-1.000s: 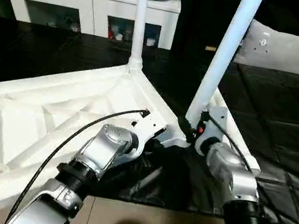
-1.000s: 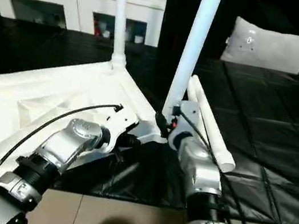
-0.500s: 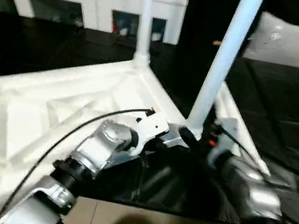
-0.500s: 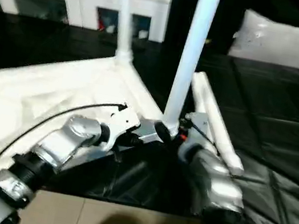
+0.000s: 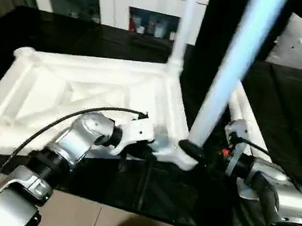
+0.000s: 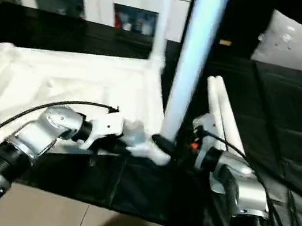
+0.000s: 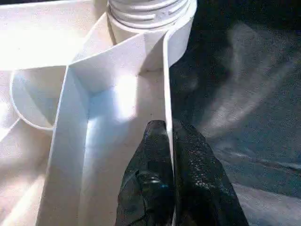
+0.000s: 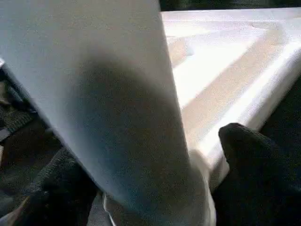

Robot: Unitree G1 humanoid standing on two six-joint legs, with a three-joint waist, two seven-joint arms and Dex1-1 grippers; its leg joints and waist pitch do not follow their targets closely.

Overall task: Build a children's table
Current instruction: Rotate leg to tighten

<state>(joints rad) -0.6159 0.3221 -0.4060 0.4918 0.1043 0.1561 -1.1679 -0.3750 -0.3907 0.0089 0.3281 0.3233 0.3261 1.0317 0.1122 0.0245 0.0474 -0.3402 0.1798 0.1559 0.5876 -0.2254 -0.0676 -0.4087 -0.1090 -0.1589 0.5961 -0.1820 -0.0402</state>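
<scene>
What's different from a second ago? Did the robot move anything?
Mostly the tabletop turned clockwise; the camera shifted only a little. The right gripper still holds the near leg at its base in the tabletop corner socket; the leg looks slightly more tilted. The left gripper stays pinched on the tabletop's rim. The far leg still stands.
</scene>
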